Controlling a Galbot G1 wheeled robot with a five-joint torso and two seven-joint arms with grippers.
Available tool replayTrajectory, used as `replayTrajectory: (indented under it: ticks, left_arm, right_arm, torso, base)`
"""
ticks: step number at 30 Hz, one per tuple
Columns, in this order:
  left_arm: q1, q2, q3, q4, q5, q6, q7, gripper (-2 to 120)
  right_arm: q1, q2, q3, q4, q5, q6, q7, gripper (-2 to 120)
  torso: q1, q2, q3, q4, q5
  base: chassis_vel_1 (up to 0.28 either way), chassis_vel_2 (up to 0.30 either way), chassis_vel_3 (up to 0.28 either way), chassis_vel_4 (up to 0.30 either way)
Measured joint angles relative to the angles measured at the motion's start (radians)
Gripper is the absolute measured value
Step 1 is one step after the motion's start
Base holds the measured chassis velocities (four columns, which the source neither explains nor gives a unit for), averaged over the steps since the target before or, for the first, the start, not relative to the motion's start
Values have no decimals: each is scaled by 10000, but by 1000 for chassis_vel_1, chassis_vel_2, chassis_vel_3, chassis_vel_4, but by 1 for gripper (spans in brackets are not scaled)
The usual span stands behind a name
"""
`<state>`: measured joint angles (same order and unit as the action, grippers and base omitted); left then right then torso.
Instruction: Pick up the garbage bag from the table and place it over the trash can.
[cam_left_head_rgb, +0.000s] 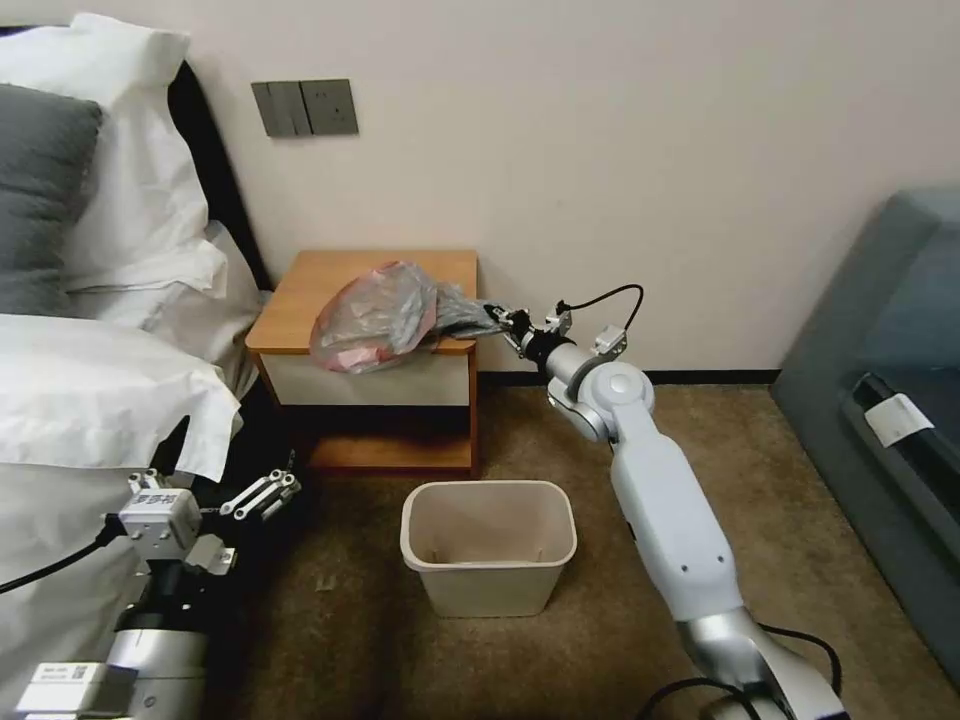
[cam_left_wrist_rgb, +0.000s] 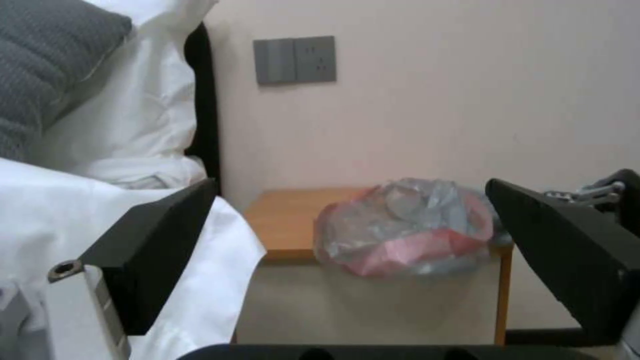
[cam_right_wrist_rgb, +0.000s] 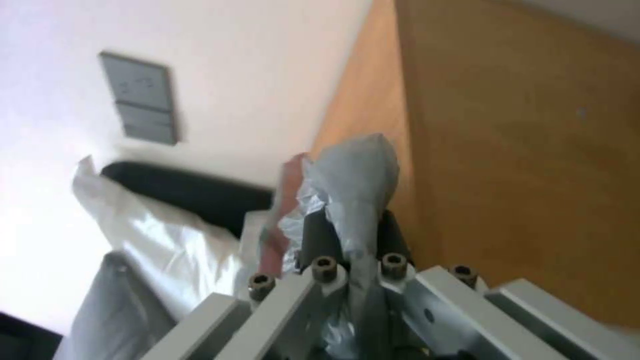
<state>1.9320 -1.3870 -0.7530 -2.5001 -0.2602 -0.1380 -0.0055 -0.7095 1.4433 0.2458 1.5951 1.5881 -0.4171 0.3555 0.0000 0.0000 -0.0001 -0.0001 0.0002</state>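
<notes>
Left gripper (cam_left_head_rgb: 275, 492): jaws apart, idle by bed | right gripper (cam_left_head_rgb: 497, 320): jaws clamped on garbage bag (cam_left_head_rgb: 375, 315) atop table (cam_left_head_rgb: 300, 300)

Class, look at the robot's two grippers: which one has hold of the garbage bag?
The right gripper, at the table's right edge, is shut on the bag. The left gripper hangs open beside the bed, holding nothing.

A: What crowds the table (cam_left_head_rgb: 300, 300)?
B: The bed (cam_left_head_rgb: 90, 400) presses against its left side and the wall (cam_left_head_rgb: 600, 150) stands behind.
A: Any way in?
B: Carpet right of it lies open; the trash can (cam_left_head_rgb: 488, 545) stands just before it.
</notes>
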Motion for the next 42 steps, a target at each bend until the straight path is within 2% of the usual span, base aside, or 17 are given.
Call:
replayTrajectory:
  ticks: [3,4,6,13,21,28,34,42]
  left_arm:
    - [-13,-8,107,1,93,-76,18,100]
    - [-13,-8,107,1,93,-76,18,100]
    - [-6,-8,189,0,162,-139,30,100]
    - [24,-4,259,1,219,-201,38,100]
    - [36,55,346,1,253,-301,71,100]
    - [-101,69,487,1,279,-349,80,100]
    - [-162,54,599,1,311,-483,72,100]
    - [-208,6,688,1,319,-509,67,100]
  right_arm:
    - [-719,-470,-198,1297,456,185,610,0]
    - [-719,-470,-198,1297,456,185,610,0]
    - [-1312,-768,-281,2089,474,231,690,0]
    - [-2164,-1127,-297,3062,434,239,701,0]
    - [-4205,-1464,-80,4809,-188,118,500,0]
    - [-5497,-1642,-444,5402,-1634,-23,-267,0]
    - [-6257,-1612,-810,5478,-2422,155,-457,0]
    - [-7116,-1518,-660,5360,-3496,492,-957,0]
  torso:
    - [0,0,0,0,0]
    - [0,0,0,0,0]
    - [0,-1,0,-1,0]
    - [0,0,0,0,-1]
    - [0,0,1,1,-1]
    - [0,-1,0,1,-2]
    - [0,0,0,1,-3]
    - [0,0,1,0,-2]
  base:
    - [0,0,0,0]
    - [0,0,0,0]
    - [0,0,0,0]
    - [0,0,0,0]
    - [0,0,0,0]
    - [0,0,0,0]
    - [0,0,0,0]
    - [0,0,0,0]
